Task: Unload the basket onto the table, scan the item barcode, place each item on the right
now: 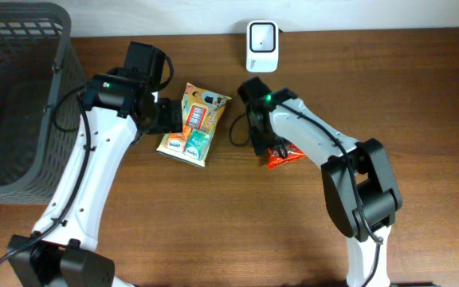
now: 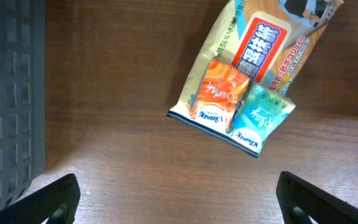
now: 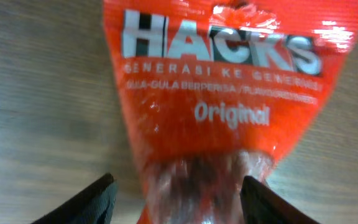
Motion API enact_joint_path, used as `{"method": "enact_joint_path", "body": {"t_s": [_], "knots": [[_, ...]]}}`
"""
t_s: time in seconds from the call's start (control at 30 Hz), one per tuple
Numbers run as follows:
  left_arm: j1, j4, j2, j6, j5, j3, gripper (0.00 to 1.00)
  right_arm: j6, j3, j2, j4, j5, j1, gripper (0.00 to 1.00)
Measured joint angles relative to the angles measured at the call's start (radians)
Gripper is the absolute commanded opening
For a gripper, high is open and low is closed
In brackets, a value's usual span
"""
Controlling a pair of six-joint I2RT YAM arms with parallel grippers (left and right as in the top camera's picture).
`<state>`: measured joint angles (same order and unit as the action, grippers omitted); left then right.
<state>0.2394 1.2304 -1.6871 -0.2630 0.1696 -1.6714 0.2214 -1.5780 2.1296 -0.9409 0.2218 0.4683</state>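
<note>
Right end effector [image 3: 178, 200]: fingers apart, straddling the clear lower end of the red HACKS Original candy bag [image 3: 222, 93], which lies flat on the wooden worktop [image 3: 36, 93]; the left finger stands clear of it, nothing clamped. The bag is right of centre, below the white barcode scanner [image 1: 261, 44] at the far edge. Left end effector [image 2: 178, 194]: fully open, empty, hovering just beside a Japanese-print Kleenex tissue packet [image 2: 260, 56]. Grey basket [image 1: 14, 104] far left.
</note>
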Motion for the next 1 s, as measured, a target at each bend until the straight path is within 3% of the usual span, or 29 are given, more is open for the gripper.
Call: {"method": "enact_joint_path", "body": {"t_s": [0.17,0.37,0.5,0.67,0.87,0.93,0.97,1.0], "knots": [[0.0,0.001,0.0,0.0,0.0,0.0,0.99,-0.003,0.062,-0.002,0.037,0.051,0.0,0.37],[0.0,0.001,0.0,0.0,0.0,0.0,0.99,0.044,-0.015,-0.001,-0.103,0.042,0.001,0.2],[0.0,0.001,0.0,0.0,0.0,0.0,0.99,0.059,-0.138,0.002,-0.199,-0.063,-0.006,0.2],[0.0,0.001,0.0,0.0,0.0,0.0,0.99,-0.001,-0.238,0.002,-0.191,-0.366,-0.039,0.19],[0.0,0.0,0.0,0.0,0.0,0.0,0.99,-0.065,-0.079,0.002,0.023,-0.837,-0.078,0.2],[0.0,0.002,0.0,0.0,0.0,0.0,0.99,-0.063,-0.008,0.006,0.084,-0.947,-0.08,0.25],[0.0,0.0,0.0,0.0,0.0,0.0,0.99,-0.055,0.029,0.005,0.132,-0.993,-0.08,0.35],[0.0,0.002,0.0,0.0,0.0,0.0,0.99,-0.039,0.073,0.006,0.175,-1.035,-0.08,0.55]]}}
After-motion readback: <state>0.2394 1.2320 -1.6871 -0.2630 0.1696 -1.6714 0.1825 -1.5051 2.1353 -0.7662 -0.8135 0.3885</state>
